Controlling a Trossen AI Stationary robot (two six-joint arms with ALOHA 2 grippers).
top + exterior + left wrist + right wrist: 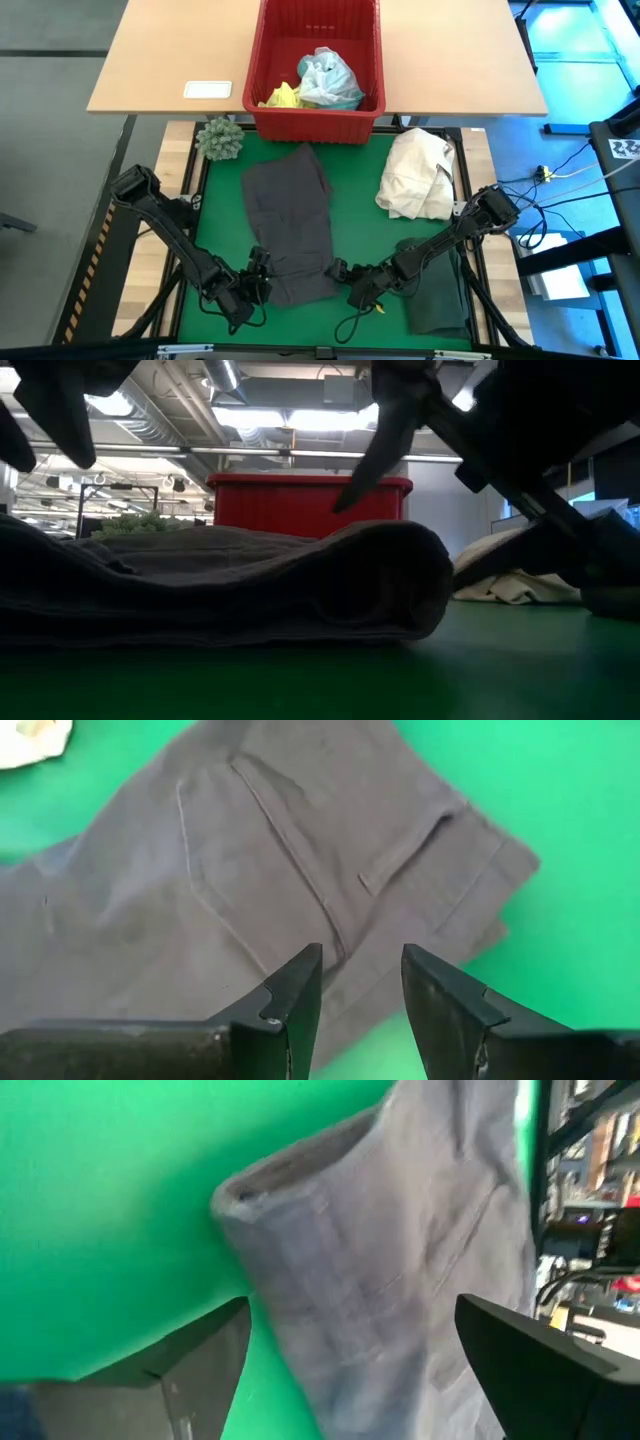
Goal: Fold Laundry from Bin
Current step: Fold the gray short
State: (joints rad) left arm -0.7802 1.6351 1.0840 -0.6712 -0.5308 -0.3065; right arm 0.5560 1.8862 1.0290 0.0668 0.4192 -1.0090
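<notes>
A grey garment lies spread on the green mat, its near end folded into a thick edge. My left gripper is open and hovers over the garment's near left corner. My right gripper is wide open, a finger on either side of the near right corner, above it and apart from it. The red bin stands at the mat's far edge and holds yellow and turquoise laundry. A dark green garment lies under the right arm.
A cream-white cloth bundle lies on the mat's right side, beside the right arm. A green spiky ball sits at the far left corner. A white card lies on the wooden table behind the mat.
</notes>
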